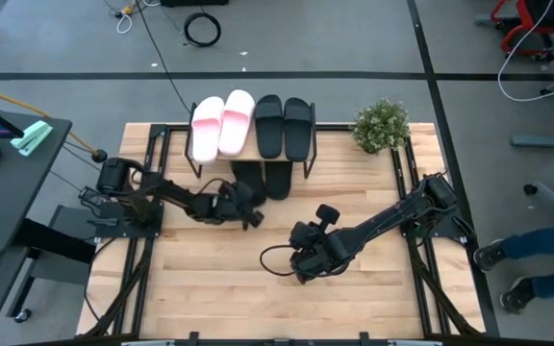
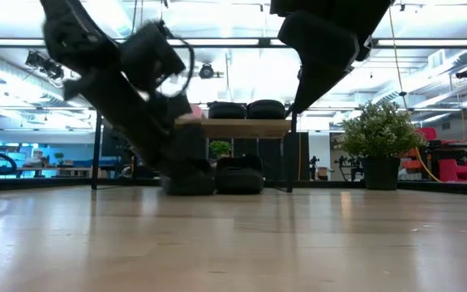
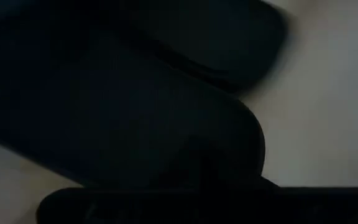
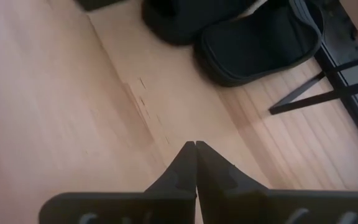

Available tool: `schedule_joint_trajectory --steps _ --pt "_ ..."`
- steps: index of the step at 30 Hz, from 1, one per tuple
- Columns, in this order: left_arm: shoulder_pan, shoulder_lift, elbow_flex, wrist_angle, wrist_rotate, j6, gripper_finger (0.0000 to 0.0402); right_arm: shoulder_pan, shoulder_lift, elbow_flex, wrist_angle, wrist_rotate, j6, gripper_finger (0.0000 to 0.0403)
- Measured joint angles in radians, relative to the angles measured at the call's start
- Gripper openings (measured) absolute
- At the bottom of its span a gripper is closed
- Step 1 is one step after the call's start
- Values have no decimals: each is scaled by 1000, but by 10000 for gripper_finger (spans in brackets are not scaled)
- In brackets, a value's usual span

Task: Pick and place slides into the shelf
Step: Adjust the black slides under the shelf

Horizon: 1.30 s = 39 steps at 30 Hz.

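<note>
The shelf point(image 2: 233, 127) stands at the table's far middle. On its top board lie two pale pink slides point(image 1: 221, 125) and two black slides point(image 1: 284, 125). Under the board another black slide point(image 1: 278, 181) rests sole down on the table. Just left of it is a further black slide point(image 2: 189, 180), with my left gripper point(image 1: 248, 210) beside it. That slide fills about half the left wrist view point(image 3: 135, 112). My right gripper point(image 4: 195, 148) hangs shut and empty above the table's middle, near side of the shelf. My left gripper reaches the black slide's near end point(image 1: 246, 197), slanting down from the table's left. The slide's own dark bulk hides the fingers, so whether any part of it is held, and which, cannot be told. The slide sits low at the shelf's front, level with its neighbour.
A potted plant point(image 1: 381, 125) stands at the table's far right, beside the shelf. The shelf's thin black legs point(image 4: 309, 93) stand on the table on both sides of the lower slides. Bare wood lies between my right gripper and the near edge point(image 1: 219, 298).
</note>
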Motion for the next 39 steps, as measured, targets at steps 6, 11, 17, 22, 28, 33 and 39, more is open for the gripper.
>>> schedule_joint_trajectory --steps 6,11,17,22,28,33,39 --pt "-56 -33 0 4 46 48 4 6 0 0 6 0 -21 3" --pt "-92 -53 0 4 41 49 5 5 0 0 30 -3 -91 3" --pt "-111 -156 1 5 29 139 8 -10 0 0 197 -107 -335 23" --pt "-113 -249 2 -12 23 191 19 -52 0 -1 316 -182 -476 68" --pt "-144 -309 2 -32 21 239 8 -132 0 -82 441 -186 -662 122" --pt "-170 -326 2 -32 22 294 6 -205 0 -202 637 -182 -775 153" --pt "-162 -326 2 -38 19 301 18 -284 0 -311 773 -182 -902 162"
